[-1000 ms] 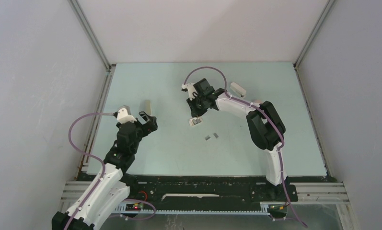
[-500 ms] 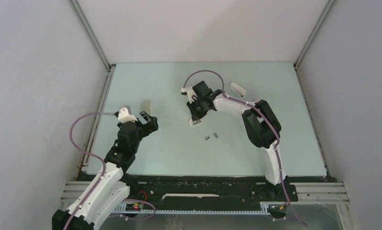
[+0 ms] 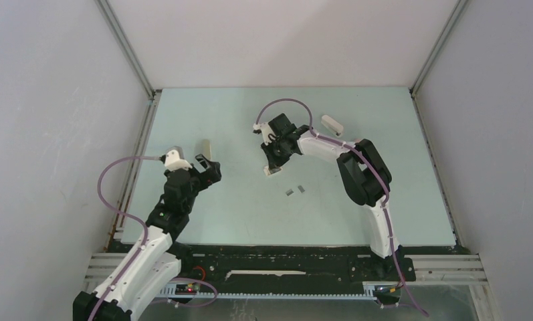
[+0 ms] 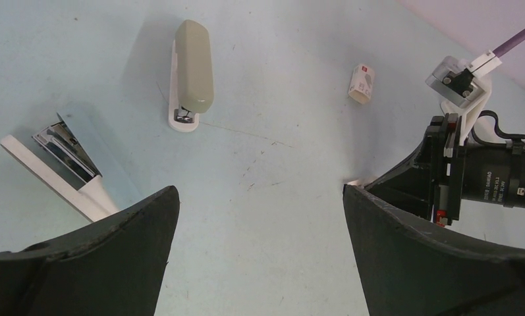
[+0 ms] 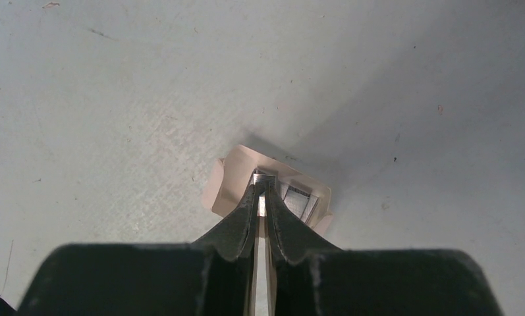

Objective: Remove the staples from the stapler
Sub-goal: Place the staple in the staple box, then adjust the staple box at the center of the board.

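Our right fingers (image 5: 245,220) are clamped on a thin silvery strip of staples (image 5: 261,205) over a pale open box (image 5: 236,178). Two more strips (image 3: 295,190) lie on the desk (image 3: 237,214) just beside it. Our left fingers (image 4: 134,230) stand wide apart. The print on the lens (image 4: 503,183) is too small to read.

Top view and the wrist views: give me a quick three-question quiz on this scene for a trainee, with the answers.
1. True or false: the left gripper is shut.
2. In the top view, how many loose strips of staples lie on the table? A one, B two, C four.
3. What sits right under the tips of the right gripper?
Key: 1 false, its jaws stand wide open. 2 B. 3 a small white box.
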